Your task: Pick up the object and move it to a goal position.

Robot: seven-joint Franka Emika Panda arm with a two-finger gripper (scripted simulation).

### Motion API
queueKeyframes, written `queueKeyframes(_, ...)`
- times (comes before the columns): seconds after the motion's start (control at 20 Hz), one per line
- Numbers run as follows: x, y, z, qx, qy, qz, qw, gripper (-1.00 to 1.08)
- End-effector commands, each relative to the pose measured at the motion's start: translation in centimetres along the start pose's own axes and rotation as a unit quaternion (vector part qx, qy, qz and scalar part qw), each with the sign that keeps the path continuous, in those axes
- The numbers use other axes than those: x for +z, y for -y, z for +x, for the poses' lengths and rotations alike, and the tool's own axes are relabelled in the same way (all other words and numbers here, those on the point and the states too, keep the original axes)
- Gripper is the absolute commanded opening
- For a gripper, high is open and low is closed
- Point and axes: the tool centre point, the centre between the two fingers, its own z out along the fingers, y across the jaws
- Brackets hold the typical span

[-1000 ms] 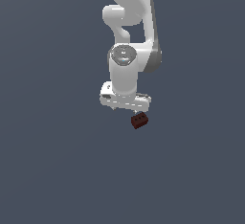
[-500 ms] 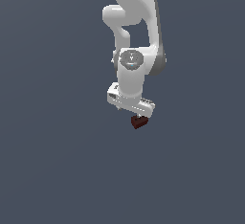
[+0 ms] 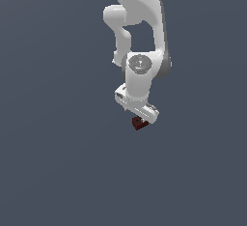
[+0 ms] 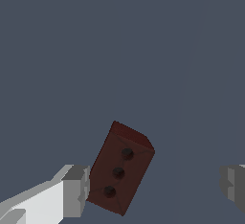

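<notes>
Just pincer (image 4: pixel 155 188) over block (image 4: pixel 120 168).
Jaws spread wide; one finger (image 4: pixel 76 191) beside the block's edge, contact unclear.

Plain grey-blue floor (image 3: pixel 58 172); red-brown block (image 3: pixel 139 122) on it.

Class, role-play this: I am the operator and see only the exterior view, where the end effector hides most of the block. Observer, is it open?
Observer: Yes, the end effector is open; one finger stands well clear of the block.
Operator: And on the opposite side?
Observer: The other finger sits right at the block's edge; whether they touch I cannot tell.
Operator: Any markings?
Observer: Three dark holes in a row on one face.
</notes>
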Motion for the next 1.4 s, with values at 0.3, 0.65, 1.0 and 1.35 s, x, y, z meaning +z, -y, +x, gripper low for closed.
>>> queueKeyframes(0.3, 1.4, 1.2, -1.3, 0.100, -0.007, 0.002, 0.9950, 1.00)
queueKeyframes(0.65, 2.4, 1.9, -2.2, 0.169, -0.011, 0.004, 0.9856, 1.00)
queueKeyframes(1.0, 2.9, 2.4, -2.7, 0.208, -0.014, 0.005, 0.9781, 1.00)
queueKeyframes(1.35, 3.1, 2.5, -2.8, 0.216, -0.015, 0.006, 0.9762, 1.00)
